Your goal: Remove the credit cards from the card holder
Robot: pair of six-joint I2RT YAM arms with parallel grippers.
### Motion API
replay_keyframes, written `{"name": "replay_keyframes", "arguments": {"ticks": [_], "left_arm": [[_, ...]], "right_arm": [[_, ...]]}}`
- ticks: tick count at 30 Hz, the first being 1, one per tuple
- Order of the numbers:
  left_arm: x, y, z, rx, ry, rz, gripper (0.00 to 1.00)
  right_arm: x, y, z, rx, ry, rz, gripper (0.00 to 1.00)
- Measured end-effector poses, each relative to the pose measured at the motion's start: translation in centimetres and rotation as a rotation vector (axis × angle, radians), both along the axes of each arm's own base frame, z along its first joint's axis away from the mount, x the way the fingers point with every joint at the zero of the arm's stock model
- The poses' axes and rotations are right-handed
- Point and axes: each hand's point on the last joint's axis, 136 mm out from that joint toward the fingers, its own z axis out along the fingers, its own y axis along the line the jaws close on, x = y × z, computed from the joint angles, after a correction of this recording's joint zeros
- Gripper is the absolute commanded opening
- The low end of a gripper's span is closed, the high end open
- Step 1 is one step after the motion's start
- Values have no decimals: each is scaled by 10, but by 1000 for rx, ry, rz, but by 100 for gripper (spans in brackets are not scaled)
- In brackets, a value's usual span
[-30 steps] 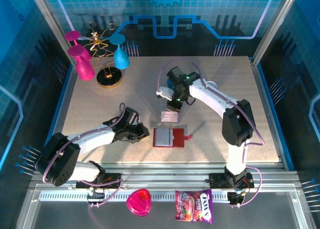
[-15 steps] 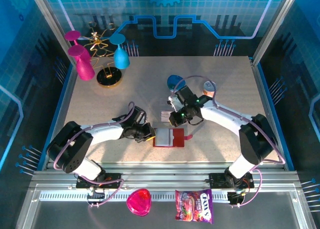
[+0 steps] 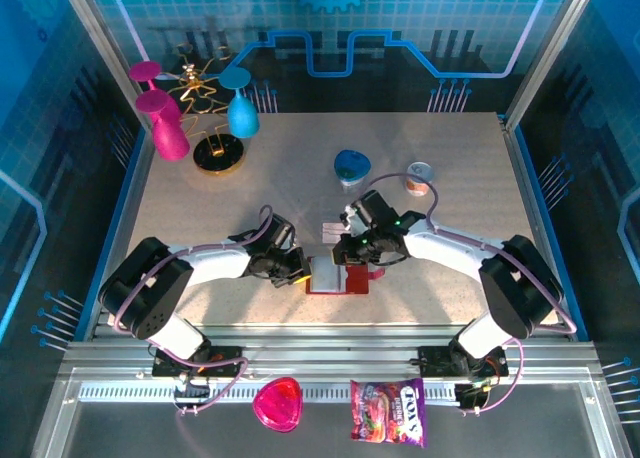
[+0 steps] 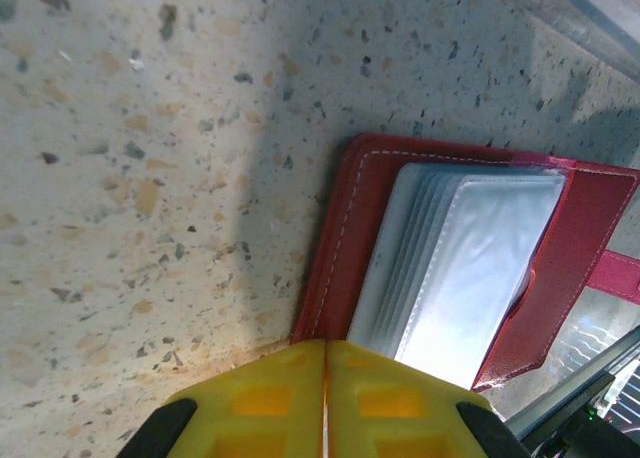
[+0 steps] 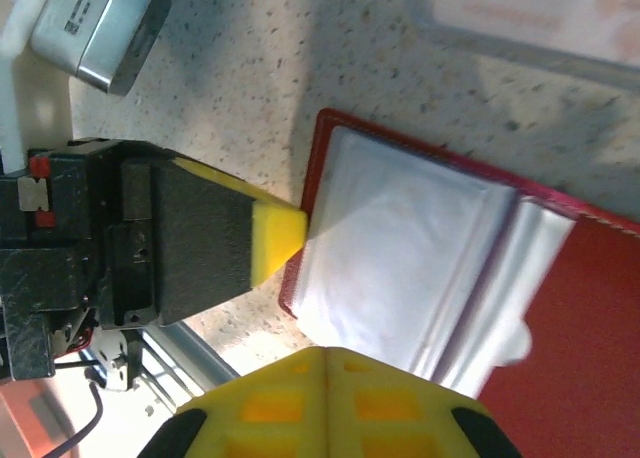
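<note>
The card holder (image 3: pixel 340 277) lies open on the table, dark red with pale clear pockets (image 4: pixel 470 268). My left gripper (image 3: pixel 301 271) is shut, its yellow tips (image 4: pixel 325 346) resting at the holder's left cover edge. My right gripper (image 3: pixel 346 257) is also shut and hovers over the pockets' far side, its tips (image 5: pixel 328 354) together with nothing between them. From the right wrist I see the left fingertip (image 5: pixel 276 238) touching the holder's (image 5: pixel 420 248) edge. A pale pinkish credit card (image 5: pixel 520 8) lies in a clear tray beyond the holder. No card shows inside the pockets.
A blue heart-shaped dish (image 3: pixel 351 165) and a small cup (image 3: pixel 420 177) stand behind the arms. A rack with pink and blue glasses (image 3: pixel 190 118) is at the back left. A pink heart dish (image 3: pixel 278 403) and a candy bag (image 3: pixel 389 413) lie below the table's front rail.
The right arm swung forward and down from the table's middle to the holder, uncovering the blue dish and cup. The left gripper slid right up to the holder's left edge.
</note>
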Motion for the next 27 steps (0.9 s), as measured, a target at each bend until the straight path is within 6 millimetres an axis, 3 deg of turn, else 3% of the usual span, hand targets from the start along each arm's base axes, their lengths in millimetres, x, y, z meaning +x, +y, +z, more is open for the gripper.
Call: {"name": "replay_keyframes", "arguments": {"ticks": [8,15,27], "left_arm": [[0,0,-1,3,3,-1,8],[0,0,-2,3,4,-1,8],[0,0,-2,4,3,-4,8]], "right_arm": [[-9,19,-24,-1,92,-14,22],[-12,22,-40,-24,138,-30,33],[-12,18,-46,-52,139,-46,37]]}}
